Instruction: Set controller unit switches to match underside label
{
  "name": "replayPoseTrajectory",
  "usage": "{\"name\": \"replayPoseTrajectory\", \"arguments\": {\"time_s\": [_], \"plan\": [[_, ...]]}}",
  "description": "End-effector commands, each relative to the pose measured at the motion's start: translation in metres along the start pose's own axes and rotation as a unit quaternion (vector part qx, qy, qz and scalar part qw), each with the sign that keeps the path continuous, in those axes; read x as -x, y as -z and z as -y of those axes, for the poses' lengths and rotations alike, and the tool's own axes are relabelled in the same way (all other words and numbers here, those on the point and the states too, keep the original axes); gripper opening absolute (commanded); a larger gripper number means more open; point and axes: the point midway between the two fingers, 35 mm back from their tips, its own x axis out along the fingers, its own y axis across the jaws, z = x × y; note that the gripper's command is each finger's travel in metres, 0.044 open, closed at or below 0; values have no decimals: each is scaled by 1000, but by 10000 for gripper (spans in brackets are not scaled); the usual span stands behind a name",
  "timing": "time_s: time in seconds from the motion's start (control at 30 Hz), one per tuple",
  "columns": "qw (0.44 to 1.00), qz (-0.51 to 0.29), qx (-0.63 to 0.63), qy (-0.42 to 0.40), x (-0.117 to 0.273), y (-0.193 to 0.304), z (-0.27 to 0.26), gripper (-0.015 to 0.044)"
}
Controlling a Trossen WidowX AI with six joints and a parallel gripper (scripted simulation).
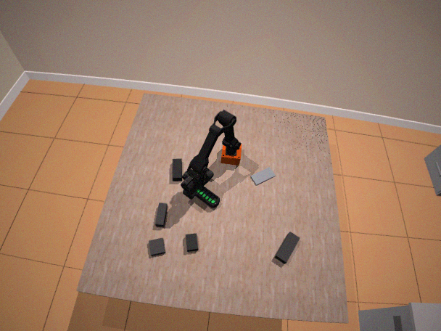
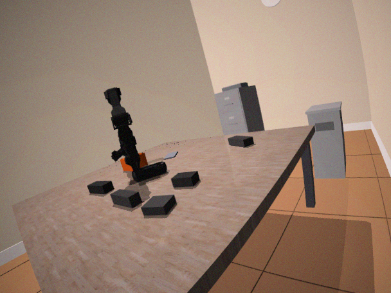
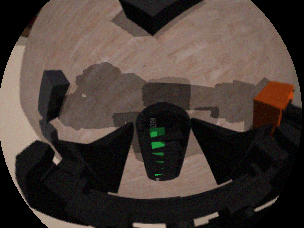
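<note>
The dark grey controller unit [image 1: 216, 202] [image 2: 151, 171] [image 3: 178, 156] sits on the bench with its switch side up. Its rocker switches show a row of green ends, along the left side in the wrist view; two green patches look large there and the others thin. Which ends are pressed is too small to tell. The underside label is hidden. My gripper [image 1: 193, 192] [image 2: 136, 170] [image 3: 162, 124] is open, pointing down at one end of the unit. In the wrist view its fingers stand on either side of the unit, with gaps on both sides.
Dark blocks [image 1: 177, 170] [image 1: 161, 215] [image 2: 100, 187] [image 2: 126, 198] lie beyond the gripper's end of the unit. Others [image 1: 157, 247] [image 1: 191, 242] [image 1: 287, 247] lie farther forward. A light grey plate [image 1: 263, 176] [image 2: 171, 155] lies right of my orange base [image 1: 231, 158] [image 3: 270, 102].
</note>
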Motion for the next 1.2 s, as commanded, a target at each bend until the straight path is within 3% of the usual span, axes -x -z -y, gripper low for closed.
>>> {"name": "replayPoseTrajectory", "arguments": {"time_s": [0.0,0.37,0.67,1.17], "plan": [[1000,-1,2,1,-2,0,1,315],[1000,-1,2,1,-2,0,1,242],[1000,-1,2,1,-2,-1,-4,5],[1000,-1,2,1,-1,-3,-13,0]]}}
